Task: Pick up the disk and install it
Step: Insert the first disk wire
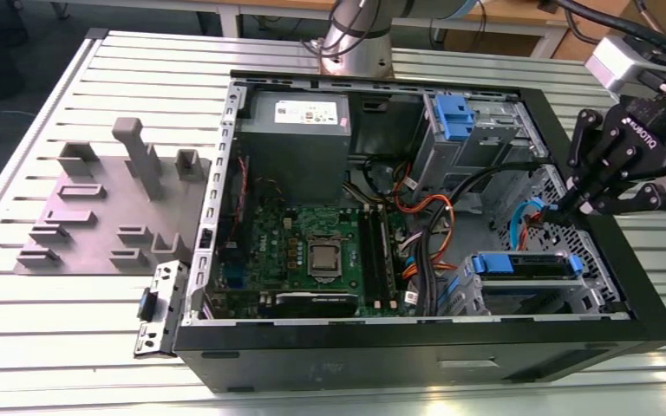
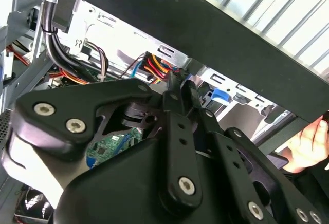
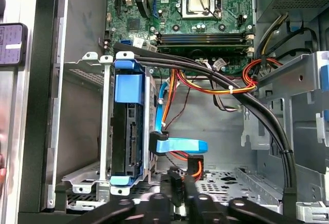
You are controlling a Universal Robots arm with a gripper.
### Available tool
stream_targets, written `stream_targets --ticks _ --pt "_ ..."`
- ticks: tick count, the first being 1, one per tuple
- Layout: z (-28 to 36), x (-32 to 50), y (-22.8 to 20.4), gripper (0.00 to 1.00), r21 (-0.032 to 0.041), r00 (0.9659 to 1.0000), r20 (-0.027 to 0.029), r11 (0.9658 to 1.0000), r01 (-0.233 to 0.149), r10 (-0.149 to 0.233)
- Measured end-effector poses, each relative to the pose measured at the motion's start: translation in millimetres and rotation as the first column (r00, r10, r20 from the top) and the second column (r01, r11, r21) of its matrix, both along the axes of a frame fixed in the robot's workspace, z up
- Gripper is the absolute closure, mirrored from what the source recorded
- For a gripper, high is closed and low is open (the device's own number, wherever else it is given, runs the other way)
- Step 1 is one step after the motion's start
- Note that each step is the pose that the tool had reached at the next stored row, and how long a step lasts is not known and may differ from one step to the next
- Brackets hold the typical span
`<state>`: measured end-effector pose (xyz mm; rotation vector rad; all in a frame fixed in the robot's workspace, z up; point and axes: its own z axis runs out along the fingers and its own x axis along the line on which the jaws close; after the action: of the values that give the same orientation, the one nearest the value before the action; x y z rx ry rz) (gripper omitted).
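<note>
We see the black end effector (image 1: 567, 206) angled into the open black metal computer case (image 1: 426, 355), fingers pinched narrow, empty, blue-bracketed silver-grey disk (image 3: 128, 131) seated in its metal bay

A pale slatted counter (image 1: 101, 61) is seen in the exterior view, bearing an open black computer case (image 1: 426, 347) laid on its side. A grey moulded fixture (image 1: 114, 204) with upright blocks is set on the slats toward the exterior view's left. A small metal bracket (image 1: 157, 308) is laid just beside the case's near corner.
</note>
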<state>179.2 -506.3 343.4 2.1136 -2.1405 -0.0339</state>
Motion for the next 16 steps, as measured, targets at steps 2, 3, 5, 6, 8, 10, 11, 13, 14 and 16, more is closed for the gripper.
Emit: stream_targets --ticks 2,3,5,6,8,10,11,13,14,16 --pt "-0.1 0.0 0.0 0.84 -0.0003 1.0000 0.0000 1.0000 0.000 0.000" --pt "-0.1 0.0 0.0 0.84 -0.0003 1.0000 0.0001 1.0000 0.000 0.000" --pt "1.0 -0.6 0.0 0.84 0.0000 1.0000 0.0000 1.0000 -0.001 0.001" --pt "1.4 -1.5 0.0 0.84 0.0002 1.0000 0.0002 1.0000 -0.001 0.001" --pt "1.8 -4.3 0.0 0.84 0.0000 1.0000 0.0014 1.0000 -0.002 0.002" --pt "1.8 -6.8 -0.1 0.84 0.0000 0.9999 0.0120 1.0000 -0.002 0.002" --pt "1.7 -7.3 -0.1 0.84 0.0001 0.9998 0.0214 1.0000 -0.003 0.003" --pt "1.5 -8.4 -0.3 0.84 -0.0002 0.9992 0.0408 1.0000 -0.004 0.004" --pt "1.4 -9.2 -0.6 0.84 -0.0001 0.9989 0.0476 1.0000 -0.005 0.005" --pt "1.5 -12.1 -0.9 0.84 -0.0001 0.9986 0.0518 1.0000 -0.006 0.006"
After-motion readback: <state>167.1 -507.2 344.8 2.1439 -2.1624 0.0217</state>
